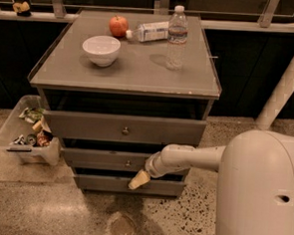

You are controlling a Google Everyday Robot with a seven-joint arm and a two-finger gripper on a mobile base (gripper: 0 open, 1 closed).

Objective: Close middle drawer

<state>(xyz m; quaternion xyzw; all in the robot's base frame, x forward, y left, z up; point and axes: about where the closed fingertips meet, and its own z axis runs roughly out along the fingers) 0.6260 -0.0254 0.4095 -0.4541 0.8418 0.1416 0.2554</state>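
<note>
My cream tool hangs low in front of the grey three-drawer cabinet, just below and right of the small round metal knob on the wide, shallow grey middle drawer. That drawer sits second of three, standing slightly forward of the lowest. Whether my tool is released or clenched I cannot tell.

Looks like an office break area (speckled floor, grey cabinet, snack bin); jaws just below middle drawer.

White arm stretched out from rounded body, wrist bent, pincer angled down-left, held low
</note>
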